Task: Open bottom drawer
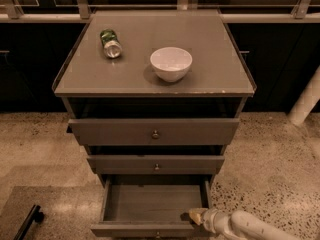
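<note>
The bottom drawer (pixel 150 203) of the grey cabinet stands pulled out, its empty inside showing and its front edge at the frame's bottom with the small knob (pixel 158 234) barely in view. My gripper (pixel 196 216) reaches in from the lower right on a white arm (pixel 255 228). Its tip sits at the drawer's front right corner, just inside the front panel. The middle drawer (pixel 156 164) and the top drawer (pixel 154 131) above it are slightly out too, each with a round knob.
On the cabinet top (pixel 210 79) stand a white bowl (pixel 171 63) and a green can (pixel 110 43) lying on its side. A dark bar (pixel 27 223) lies on the speckled floor at lower left. A white post (pixel 306 104) stands at right.
</note>
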`<state>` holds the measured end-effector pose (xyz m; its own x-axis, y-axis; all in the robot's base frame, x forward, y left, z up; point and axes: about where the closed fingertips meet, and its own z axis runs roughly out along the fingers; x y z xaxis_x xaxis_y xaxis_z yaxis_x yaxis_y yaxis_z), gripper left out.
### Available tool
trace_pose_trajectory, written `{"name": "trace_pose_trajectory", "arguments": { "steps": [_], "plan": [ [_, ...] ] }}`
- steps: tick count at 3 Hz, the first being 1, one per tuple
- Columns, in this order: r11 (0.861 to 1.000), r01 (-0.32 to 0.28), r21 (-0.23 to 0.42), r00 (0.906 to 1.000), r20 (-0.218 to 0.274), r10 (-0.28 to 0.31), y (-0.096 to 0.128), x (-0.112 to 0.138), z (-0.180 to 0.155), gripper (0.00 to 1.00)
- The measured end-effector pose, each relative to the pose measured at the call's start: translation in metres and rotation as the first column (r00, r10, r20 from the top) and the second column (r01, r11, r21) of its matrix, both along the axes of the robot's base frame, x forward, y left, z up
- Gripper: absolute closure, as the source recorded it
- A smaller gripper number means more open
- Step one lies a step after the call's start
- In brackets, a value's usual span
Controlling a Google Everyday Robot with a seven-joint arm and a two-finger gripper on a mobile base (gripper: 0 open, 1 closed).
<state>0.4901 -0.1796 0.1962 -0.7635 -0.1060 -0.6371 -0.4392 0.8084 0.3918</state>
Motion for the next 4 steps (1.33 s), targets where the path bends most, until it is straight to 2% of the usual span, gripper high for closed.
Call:
{"name": "trace_pose_trajectory", "arguments": {
  "steps": [1,3,4],
  "plan": [
    [0.999,0.042,0.035,0.9970,0.064,-0.044,-0.0062,0.0074,0.0225,0.58],
    [0.998,0.042,0.035,0.9970,0.064,-0.044,-0.0061,0.0074,0.0224,0.13],
    [0.998,0.042,0.035,0.9970,0.063,-0.044,-0.0061,0.0074,0.0224,0.00]
  ]
}}
